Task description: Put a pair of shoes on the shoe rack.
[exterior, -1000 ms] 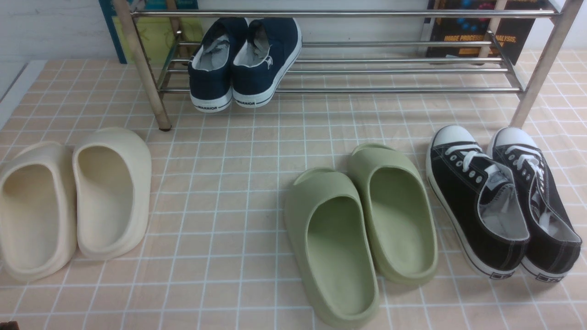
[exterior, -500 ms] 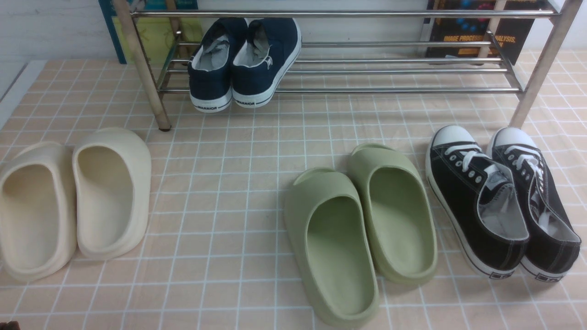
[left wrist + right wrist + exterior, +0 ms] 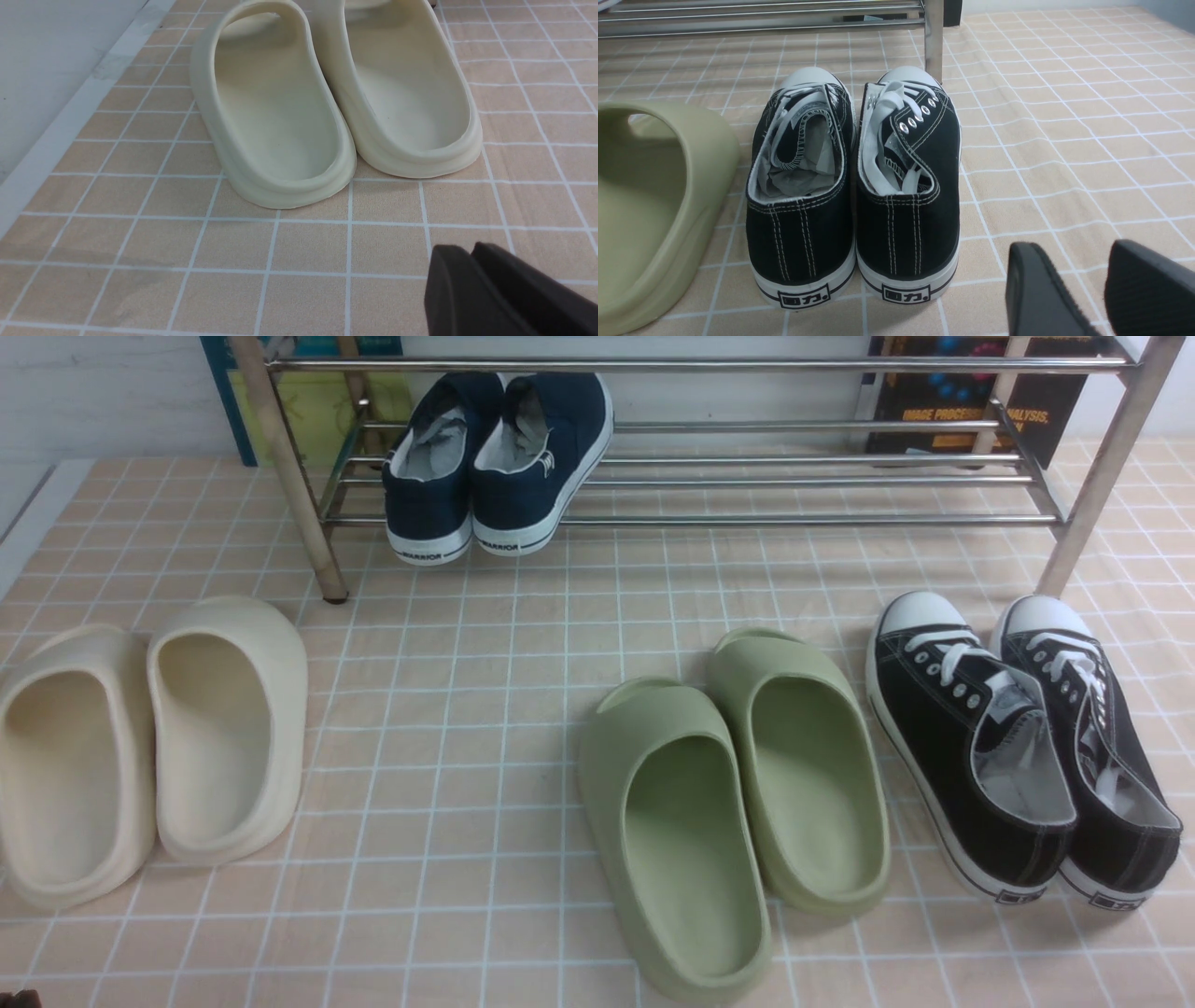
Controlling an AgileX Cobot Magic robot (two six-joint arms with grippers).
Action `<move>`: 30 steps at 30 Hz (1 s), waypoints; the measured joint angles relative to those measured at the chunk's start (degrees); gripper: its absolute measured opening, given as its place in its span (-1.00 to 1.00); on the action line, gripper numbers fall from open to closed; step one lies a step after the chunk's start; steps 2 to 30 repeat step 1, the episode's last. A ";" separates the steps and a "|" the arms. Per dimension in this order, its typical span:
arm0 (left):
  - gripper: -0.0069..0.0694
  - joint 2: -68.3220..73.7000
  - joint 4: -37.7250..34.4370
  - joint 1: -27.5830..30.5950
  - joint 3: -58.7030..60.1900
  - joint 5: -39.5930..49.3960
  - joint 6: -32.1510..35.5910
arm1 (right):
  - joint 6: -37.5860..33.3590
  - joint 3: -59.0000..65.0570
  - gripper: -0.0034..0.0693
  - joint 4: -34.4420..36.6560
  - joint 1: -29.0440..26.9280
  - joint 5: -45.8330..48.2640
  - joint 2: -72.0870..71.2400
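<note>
Navy pair of shoes (image 3: 498, 462) sits on the shoe rack (image 3: 803, 481), out of both wrist views. Left gripper (image 3: 472, 254) is pressed together, holding nothing, cream slides (image 3: 336, 93) just ahead. Right gripper (image 3: 1083, 275) stands parted and empty, black sneakers (image 3: 854, 186) ahead beside it.

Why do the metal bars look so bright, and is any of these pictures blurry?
Front view: the shoe rack bars catch glare from overhead light; shoes cast only soft shadows. Left wrist view: the cream slides are sharp, the left gripper close and soft-edged. Right wrist view: black sneakers crisp, right gripper slightly blurred.
</note>
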 joint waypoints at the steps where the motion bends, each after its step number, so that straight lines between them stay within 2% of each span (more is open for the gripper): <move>1: -0.63 0.00 0.00 0.00 0.00 0.00 0.00 | 0.00 0.00 -0.24 0.00 0.00 0.00 0.00; 30: -0.63 0.00 0.00 0.00 0.00 0.00 0.00 | 0.00 0.00 -0.24 0.00 0.00 0.00 0.00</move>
